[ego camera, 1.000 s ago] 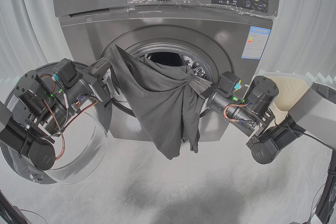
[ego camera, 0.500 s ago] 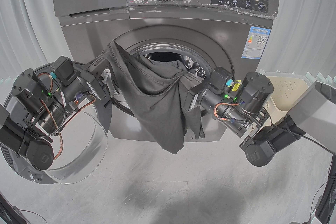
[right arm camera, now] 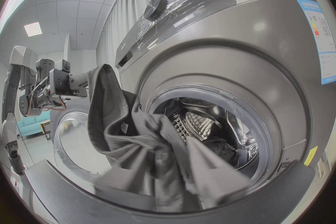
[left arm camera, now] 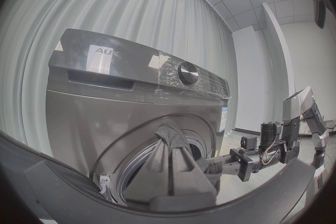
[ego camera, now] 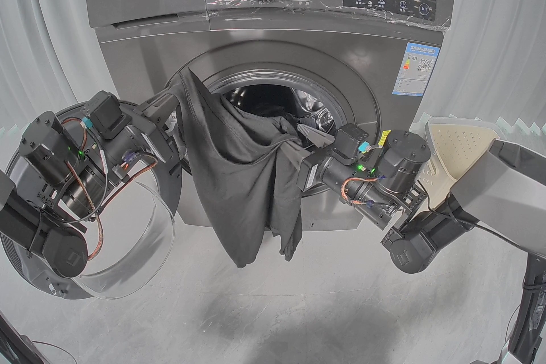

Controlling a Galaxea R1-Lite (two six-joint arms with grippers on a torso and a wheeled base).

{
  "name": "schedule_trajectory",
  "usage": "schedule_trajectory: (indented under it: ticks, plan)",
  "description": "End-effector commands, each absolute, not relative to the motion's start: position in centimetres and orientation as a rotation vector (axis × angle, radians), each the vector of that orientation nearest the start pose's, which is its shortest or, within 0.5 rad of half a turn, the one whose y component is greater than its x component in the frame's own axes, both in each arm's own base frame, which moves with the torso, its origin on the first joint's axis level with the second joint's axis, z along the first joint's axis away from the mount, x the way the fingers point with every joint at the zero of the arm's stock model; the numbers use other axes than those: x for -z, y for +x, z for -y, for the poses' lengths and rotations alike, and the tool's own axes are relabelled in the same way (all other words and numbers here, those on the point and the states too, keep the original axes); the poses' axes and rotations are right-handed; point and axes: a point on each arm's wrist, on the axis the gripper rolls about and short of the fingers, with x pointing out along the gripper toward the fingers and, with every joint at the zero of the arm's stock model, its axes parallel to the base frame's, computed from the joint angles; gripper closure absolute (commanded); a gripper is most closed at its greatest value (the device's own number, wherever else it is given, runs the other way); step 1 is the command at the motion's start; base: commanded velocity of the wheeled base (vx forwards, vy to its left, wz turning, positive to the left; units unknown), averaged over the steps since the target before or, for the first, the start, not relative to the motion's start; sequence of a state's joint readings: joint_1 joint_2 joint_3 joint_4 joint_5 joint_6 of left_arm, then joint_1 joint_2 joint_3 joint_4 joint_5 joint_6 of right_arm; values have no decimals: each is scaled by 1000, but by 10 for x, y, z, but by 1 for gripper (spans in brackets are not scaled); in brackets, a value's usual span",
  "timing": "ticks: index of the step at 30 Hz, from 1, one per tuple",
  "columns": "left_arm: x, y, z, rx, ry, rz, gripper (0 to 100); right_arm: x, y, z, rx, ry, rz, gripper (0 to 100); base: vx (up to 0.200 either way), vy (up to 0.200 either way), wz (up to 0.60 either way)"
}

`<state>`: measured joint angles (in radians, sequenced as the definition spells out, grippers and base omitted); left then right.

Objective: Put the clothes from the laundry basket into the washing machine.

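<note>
A dark grey garment (ego camera: 239,172) hangs stretched between both grippers in front of the washing machine's (ego camera: 273,41) open drum (ego camera: 273,98). My left gripper (ego camera: 175,98) is shut on its upper left corner at the drum's left rim. Lower and to the right, my right gripper (ego camera: 296,152) is opening at the other edge. The cloth's tail drops well below the drum. In the left wrist view the garment (left arm camera: 167,130) bunches at my left gripper (left arm camera: 170,144). In the right wrist view the garment (right arm camera: 115,109) drapes over my right gripper (right arm camera: 164,168). Dark clothes (right arm camera: 217,149) lie inside the drum.
The washer door (ego camera: 131,245) stands swung open at the left, behind my left arm. A cream laundry basket (ego camera: 460,146) stands at the right, beside the machine and partly behind my right arm. Grey floor lies in front of the washer.
My right gripper has moved left and down, and is now opening at its edge of the garment. The cloth now hangs lower and narrower. The left gripper has barely moved.
</note>
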<state>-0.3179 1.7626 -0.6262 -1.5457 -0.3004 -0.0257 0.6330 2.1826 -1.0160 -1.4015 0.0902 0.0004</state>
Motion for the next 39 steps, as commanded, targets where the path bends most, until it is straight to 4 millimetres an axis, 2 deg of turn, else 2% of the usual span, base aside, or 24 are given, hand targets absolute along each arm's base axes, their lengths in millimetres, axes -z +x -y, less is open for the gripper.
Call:
schedule_trajectory:
  ticks: [1, 9, 19, 27, 28, 39]
  plan:
    - [-207, 275, 99, 619, -28, 405, 100, -125, 335, -246, -712, 56, 204, 0, 0, 0, 0]
    - [-206, 276, 99, 619, -28, 402, 100, -114, 343, -243, -694, 48, 178, 0, 0, 0, 0]
    - [-205, 276, 100, 621, -30, 399, 100, -114, 340, -249, -715, 51, 191, 0, 0, 0, 0]
    - [-206, 276, 100, 621, -30, 400, 100, -105, 340, -254, -723, 48, 176, 0, 0, 0, 0]
    - [-206, 276, 100, 621, -30, 400, 100, -105, 341, -254, -722, 48, 177, 100, 0, 0, 0]
    - [-205, 276, 98, 618, -28, 397, 100, -116, 338, -246, -712, 47, 192, 100, 0, 0, 0]
